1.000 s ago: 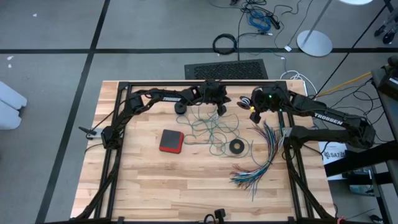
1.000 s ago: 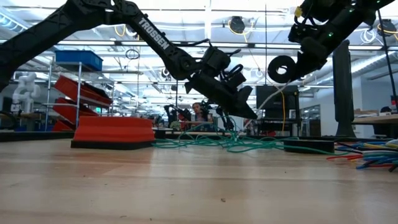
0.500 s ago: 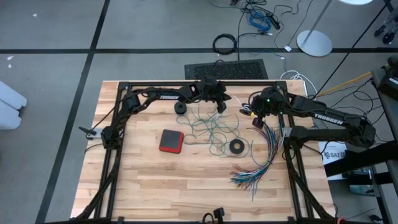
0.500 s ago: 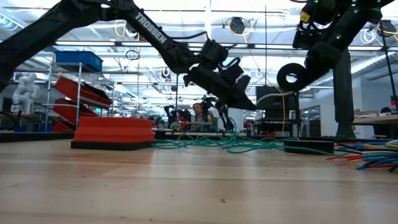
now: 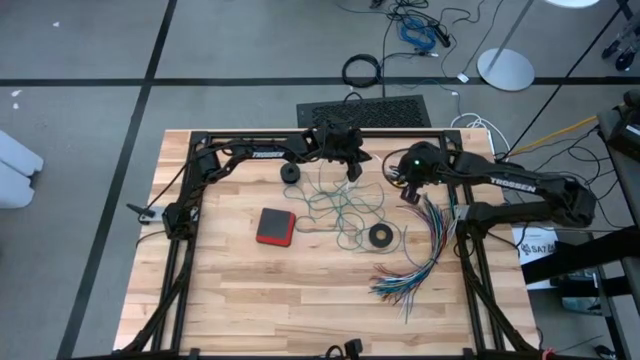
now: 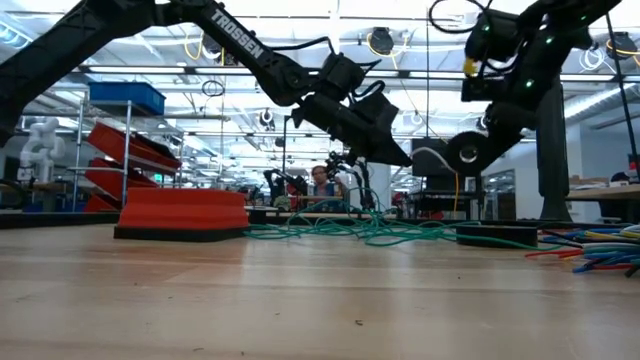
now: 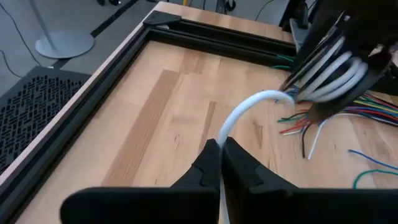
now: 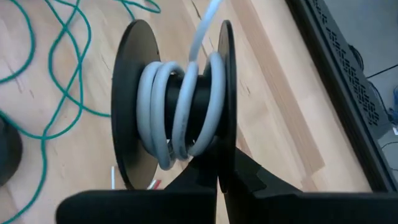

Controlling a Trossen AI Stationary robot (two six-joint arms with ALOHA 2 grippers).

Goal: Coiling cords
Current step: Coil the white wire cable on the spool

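White cord wound on black spool pinched by right gripper; left gripper clamps the cord's free run above wooden table; teal-green cord loose.

Grey floor, black floor vent, red shelving

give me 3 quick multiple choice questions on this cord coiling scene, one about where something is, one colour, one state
1. Where does the red block lie?
A. left of the teal-green cord
B. on the multicoloured wires
C. off the table

2. What colour is the cord on the spool?
A. white
B. orange
C. purple

3. What is the left gripper doing?
A. open over the red block
B. shut on the white cord
C. holding the black ring

Answers: 1 A, the teal-green cord lies to its right; 2 A, white cord wraps the core; 3 B, its fingers pinch that cord.
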